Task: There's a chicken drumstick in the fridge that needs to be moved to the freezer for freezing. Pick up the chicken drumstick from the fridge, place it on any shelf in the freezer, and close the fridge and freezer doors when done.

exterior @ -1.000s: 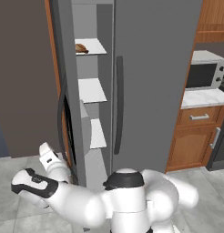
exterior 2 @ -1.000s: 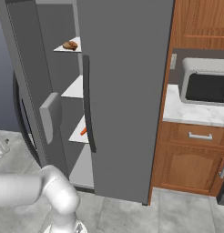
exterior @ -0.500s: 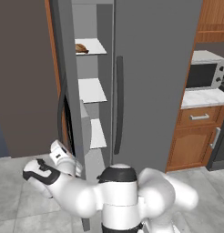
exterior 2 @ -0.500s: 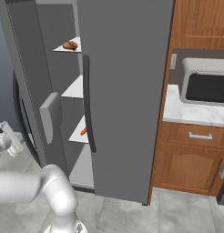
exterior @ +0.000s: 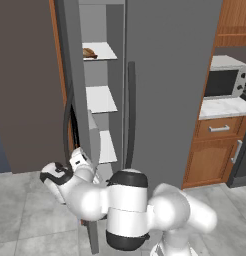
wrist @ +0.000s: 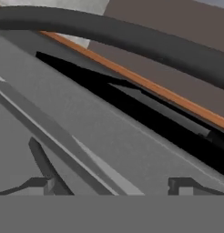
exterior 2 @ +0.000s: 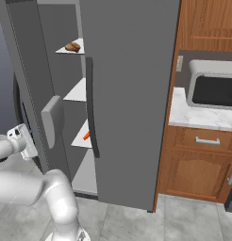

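The chicken drumstick [exterior: 89, 52] [exterior 2: 72, 46] lies on the top narrow white shelf [exterior: 106, 50] of the freezer [exterior: 107, 30], which stands open. Its door [exterior: 77, 95] [exterior 2: 30, 70] is swung out toward me, edge-on. The fridge door [exterior: 167, 85] [exterior 2: 132, 94] beside it is shut, its long dark handle [exterior: 130, 115] upright. My gripper [exterior: 81, 159] [exterior 2: 26, 141] [wrist: 111, 186] is open and holds nothing. It hovers low at the outer face of the freezer door, level with the lower part of that door's dark handle [wrist: 109, 32] [exterior: 66, 122].
Two more narrow shelves [exterior: 101, 99] sit lower in the freezer; a small orange item [exterior 2: 86, 136] lies on the lowest. A grey bin [exterior 2: 52, 120] hangs inside the freezer door. A microwave [exterior: 222, 77] on a counter over wooden cabinets [exterior: 217, 150] stands to the right.
My hand has risen from low on the left and swung right, up to the outer side of the freezer door. The drumstick and doors have stayed still.
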Controlling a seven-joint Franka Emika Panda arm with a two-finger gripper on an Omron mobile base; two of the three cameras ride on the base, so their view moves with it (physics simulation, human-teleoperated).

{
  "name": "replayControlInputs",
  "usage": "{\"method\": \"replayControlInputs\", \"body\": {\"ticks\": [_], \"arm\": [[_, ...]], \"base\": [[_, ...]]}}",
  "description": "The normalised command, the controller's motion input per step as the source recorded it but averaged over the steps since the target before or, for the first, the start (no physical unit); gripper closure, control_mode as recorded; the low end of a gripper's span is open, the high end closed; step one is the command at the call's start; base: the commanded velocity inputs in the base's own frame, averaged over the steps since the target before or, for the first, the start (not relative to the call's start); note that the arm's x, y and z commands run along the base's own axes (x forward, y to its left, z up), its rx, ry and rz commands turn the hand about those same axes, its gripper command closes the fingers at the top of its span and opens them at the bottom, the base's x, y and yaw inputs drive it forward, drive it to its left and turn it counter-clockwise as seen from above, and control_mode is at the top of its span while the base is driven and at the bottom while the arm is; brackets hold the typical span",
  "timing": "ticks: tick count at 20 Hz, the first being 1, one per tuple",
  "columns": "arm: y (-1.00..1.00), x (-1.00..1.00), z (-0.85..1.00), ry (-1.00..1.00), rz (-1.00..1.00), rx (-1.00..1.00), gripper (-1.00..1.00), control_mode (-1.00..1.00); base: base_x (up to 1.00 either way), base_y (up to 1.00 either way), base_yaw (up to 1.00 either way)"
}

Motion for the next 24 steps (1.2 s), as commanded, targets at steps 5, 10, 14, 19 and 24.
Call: {"method": "replayControlInputs", "body": {"ticks": [5,10,14,19,24], "arm": [[-0.36,0.09,0.00,-0.04,-0.21,0.00,-1.00,-1.00],[0.38,-0.56,0.11,-0.21,-0.05,0.00,-1.00,-1.00],[0.94,-0.66,0.11,-0.28,0.00,-0.01,-1.00,-1.00],[0.92,0.04,0.00,-0.10,-0.04,-0.06,-1.00,-1.00],[0.93,0.64,0.00,-0.01,-0.13,-0.12,-1.00,-1.00]], "base": [[0.00,0.00,0.00],[0.00,0.00,0.00],[0.00,0.00,0.00],[0.00,0.00,0.00],[0.00,0.00,0.00]]}}
